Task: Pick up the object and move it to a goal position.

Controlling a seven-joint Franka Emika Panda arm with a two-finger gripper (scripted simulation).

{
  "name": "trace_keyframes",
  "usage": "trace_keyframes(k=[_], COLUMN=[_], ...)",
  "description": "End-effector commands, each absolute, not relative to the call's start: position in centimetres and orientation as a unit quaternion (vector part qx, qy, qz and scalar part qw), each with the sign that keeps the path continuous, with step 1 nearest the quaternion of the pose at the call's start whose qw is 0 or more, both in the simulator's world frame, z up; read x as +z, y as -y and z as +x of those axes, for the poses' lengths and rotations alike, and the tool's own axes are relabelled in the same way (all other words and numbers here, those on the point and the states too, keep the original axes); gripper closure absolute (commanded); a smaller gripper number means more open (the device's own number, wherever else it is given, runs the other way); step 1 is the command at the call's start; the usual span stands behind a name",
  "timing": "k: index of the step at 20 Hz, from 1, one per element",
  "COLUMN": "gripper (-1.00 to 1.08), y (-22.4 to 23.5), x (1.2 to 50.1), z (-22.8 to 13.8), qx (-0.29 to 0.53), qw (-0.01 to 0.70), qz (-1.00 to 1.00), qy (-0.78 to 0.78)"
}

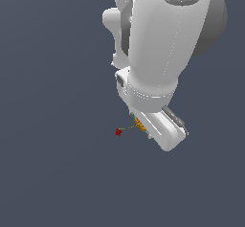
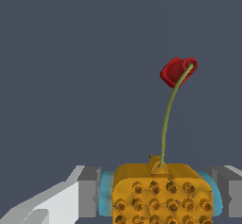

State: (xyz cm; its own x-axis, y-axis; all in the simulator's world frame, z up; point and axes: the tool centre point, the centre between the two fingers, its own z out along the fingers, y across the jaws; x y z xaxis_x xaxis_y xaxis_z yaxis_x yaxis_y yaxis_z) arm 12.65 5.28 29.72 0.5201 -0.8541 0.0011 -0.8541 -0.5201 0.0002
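Note:
The object [image 2: 160, 192] is an orange lumpy cluster with dark speckles. It sits between my gripper's [image 2: 159, 200] grey fingers [image 2: 90, 192], with cyan showing at both of its sides against them. In the exterior view the object [image 1: 139, 124] peeks out under the white hand, where my gripper [image 1: 140, 125] is shut on it. The object also has a small dark-red flower [image 1: 118, 132], just to the exterior view's left of the cluster. In the wrist view it [image 2: 177, 71] lies ahead of the cluster. A thin greenish stem [image 2: 166, 119] runs from the cluster to the flower.
The ground [image 1: 57, 173] is a plain dark grey-blue surface with no other objects on it. The white arm [image 1: 162, 39] rises over the gripper in the exterior view.

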Motion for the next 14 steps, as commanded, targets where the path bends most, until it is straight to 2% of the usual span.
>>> trace_keyframes(k=[1, 14], gripper=[1.08, 1.08], y=[-5.3, -5.3], x=[30.8, 32.7], z=[12.9, 13.6], qx=[0.000, 0.000], qw=[0.001, 0.000], qz=[0.872, 0.872], qy=[0.490, 0.490])
